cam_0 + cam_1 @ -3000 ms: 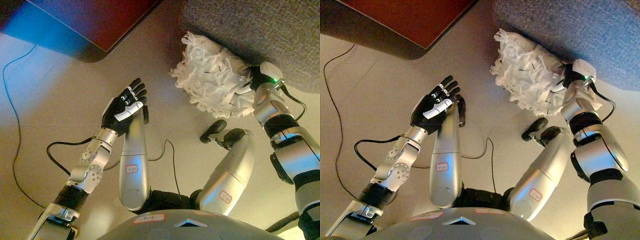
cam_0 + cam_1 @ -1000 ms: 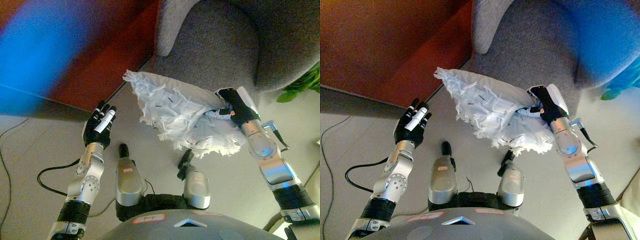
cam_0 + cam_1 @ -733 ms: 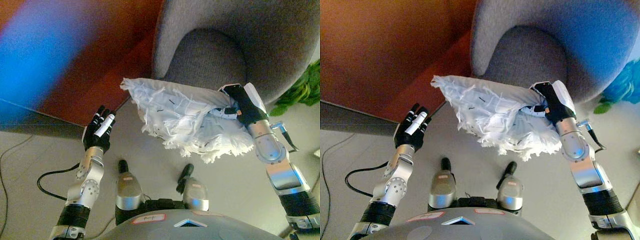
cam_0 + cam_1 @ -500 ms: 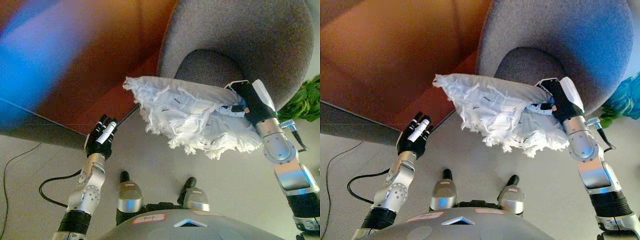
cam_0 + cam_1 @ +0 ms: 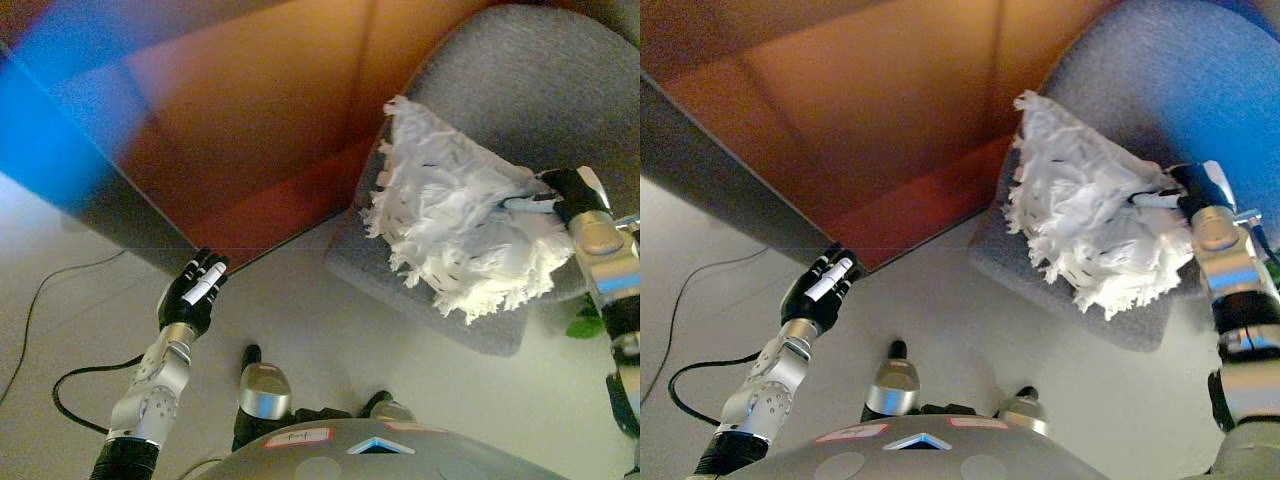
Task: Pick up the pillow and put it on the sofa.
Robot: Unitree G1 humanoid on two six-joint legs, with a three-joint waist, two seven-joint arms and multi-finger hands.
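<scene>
The right robot hand (image 5: 572, 190) is raised at the right side of the view, over the seat of the grey sofa (image 5: 520, 80), and is clenched on the right end of the pillow (image 5: 455, 225). The dark fingers are partly buried in the pillow's fabric, and the bunched material at that point shows that the cover is gripped there. The pillow is white, with a shaggy, fringed cover marked by small dark flecks. It is held above the front part of the sofa seat: its upper left corner points up toward the curved grey backrest, and its ragged lower edge hangs down just short of the seat's front edge. The views do not show whether the underside of the pillow touches the seat cushion or is just clear of it. The sofa is a rounded, tub-shaped piece upholstered in coarse grey cloth, and it fills the upper right of both views. To its left stands a reddish-brown wooden cabinet (image 5: 870, 120), whose lower edge runs diagonally above the pale floor (image 5: 300, 320). A green plant leaf (image 5: 585, 325) shows at the right edge, just below the sofa. The left robot hand (image 5: 192, 295) is held low on the left side, well apart from the pillow and near the cabinet's lower edge. It is released, with the fingers extended and relaxed, and it holds nothing.
</scene>
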